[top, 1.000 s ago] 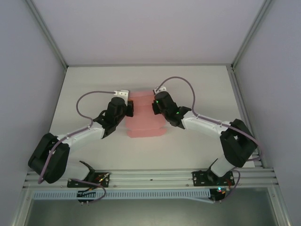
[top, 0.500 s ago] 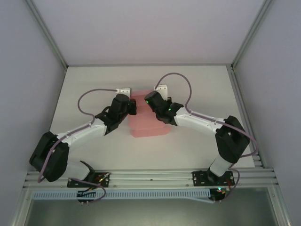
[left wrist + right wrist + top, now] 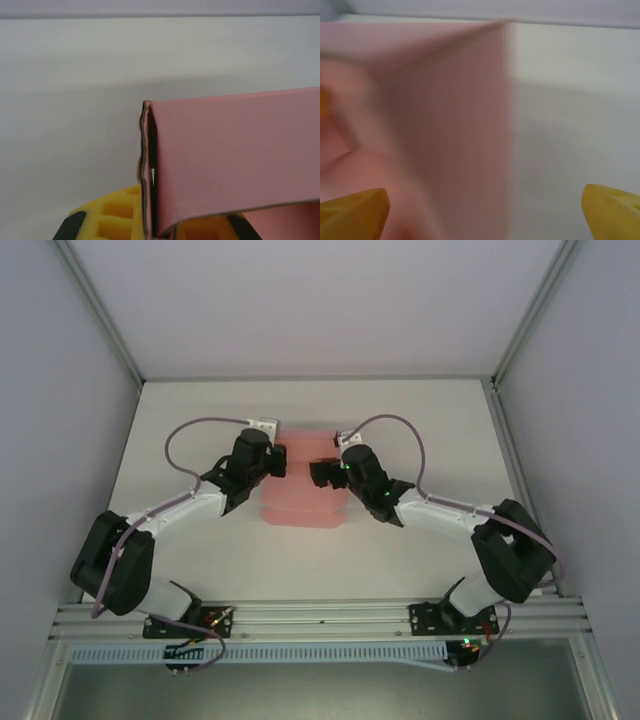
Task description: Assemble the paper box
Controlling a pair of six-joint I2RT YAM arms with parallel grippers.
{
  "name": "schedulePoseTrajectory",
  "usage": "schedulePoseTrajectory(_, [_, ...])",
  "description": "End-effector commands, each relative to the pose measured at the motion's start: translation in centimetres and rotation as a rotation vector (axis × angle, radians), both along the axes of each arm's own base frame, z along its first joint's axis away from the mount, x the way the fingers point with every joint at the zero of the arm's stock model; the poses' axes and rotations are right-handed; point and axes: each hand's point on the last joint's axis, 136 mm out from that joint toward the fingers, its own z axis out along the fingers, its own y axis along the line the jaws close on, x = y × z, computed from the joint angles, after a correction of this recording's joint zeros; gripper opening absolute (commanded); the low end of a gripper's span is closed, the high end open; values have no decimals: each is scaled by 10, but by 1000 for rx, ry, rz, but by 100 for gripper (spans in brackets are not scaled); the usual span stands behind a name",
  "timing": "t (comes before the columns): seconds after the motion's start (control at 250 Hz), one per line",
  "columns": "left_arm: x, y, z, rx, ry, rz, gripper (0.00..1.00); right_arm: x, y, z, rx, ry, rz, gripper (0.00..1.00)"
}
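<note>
The pink paper box (image 3: 300, 502) lies mid-table, partly folded, with one wall standing up between the two grippers. My left gripper (image 3: 277, 464) is at its left side, shut on the card edge. In the left wrist view the folded pink panel (image 3: 235, 155) rises from between the yellow fingers (image 3: 115, 220), pinched at the crease. My right gripper (image 3: 320, 473) is at the box's right side and stands open. Its yellow fingertips (image 3: 355, 212) sit wide apart in the blurred right wrist view. The pink wall (image 3: 445, 120) stands just ahead of them, with nothing gripped.
The white table (image 3: 190, 420) is walled at the back and on both sides. An aluminium rail (image 3: 320, 615) with both arm bases runs along the near edge. Purple cables (image 3: 200, 430) loop above each wrist.
The right gripper has gone from shut on the box to wide open and let the card go. The left gripper kept the box roughly in place.
</note>
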Motion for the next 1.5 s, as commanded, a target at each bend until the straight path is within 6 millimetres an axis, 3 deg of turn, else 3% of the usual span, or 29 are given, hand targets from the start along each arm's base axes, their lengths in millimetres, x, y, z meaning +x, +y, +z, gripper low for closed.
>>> schedulePoseTrajectory(0.0, [7, -13, 16, 74, -53, -111, 0, -29, 23, 75, 233, -146, 196, 100])
schedulePoseTrajectory(0.176, [7, -22, 7, 375, -47, -387, 0, -36, -36, 80, 234, -89, -44, 100])
schedulePoseTrajectory(0.351, [-35, -39, -16, 631, 91, -885, 2, -47, -111, 68, 231, -55, -351, 100])
schedulePoseTrajectory(0.475, [-18, -39, -14, 797, 98, -918, 0, -59, -155, 52, 295, -56, -499, 100])
schedulePoseTrajectory(0.667, [-19, -56, -47, 1012, 146, -1064, 0, -75, -198, 32, 358, -37, -648, 100])
schedulePoseTrajectory(0.838, [-18, -76, -74, 1093, 182, -1152, 0, -81, -202, 25, 315, -15, -637, 100])
schedulePoseTrajectory(0.91, [-15, -79, -88, 1128, 218, -1157, 5, -82, -203, 22, 286, -3, -642, 100])
schedulePoseTrajectory(0.97, [-14, -81, -100, 1155, 245, -1155, 22, -82, -204, 22, 266, 3, -642, 100])
schedulePoseTrajectory(1.034, [-12, -85, -108, 1174, 258, -1150, 26, -82, -204, 21, 253, 5, -640, 100])
schedulePoseTrajectory(1.07, [-15, -90, -109, 1170, 258, -1164, 38, -82, -203, 21, 244, 6, -634, 100])
schedulePoseTrajectory(1.11, [-16, -95, -107, 1166, 246, -1170, 45, -82, -202, 21, 228, 7, -627, 100])
schedulePoseTrajectory(1.17, [-16, -100, -98, 1147, 218, -1171, 65, -82, -202, 24, 208, 5, -620, 100])
schedulePoseTrajectory(1.306, [-15, -113, -66, 1083, 119, -1159, 85, -80, -195, 30, 167, -11, -560, 100])
schedulePoseTrajectory(1.342, [-14, -116, -55, 1061, 84, -1146, 99, -79, -189, 32, 155, -17, -525, 100])
schedulePoseTrajectory(1.497, [-6, -125, 9, 906, -131, -996, 100, -71, -152, 37, 71, -20, -319, 100])
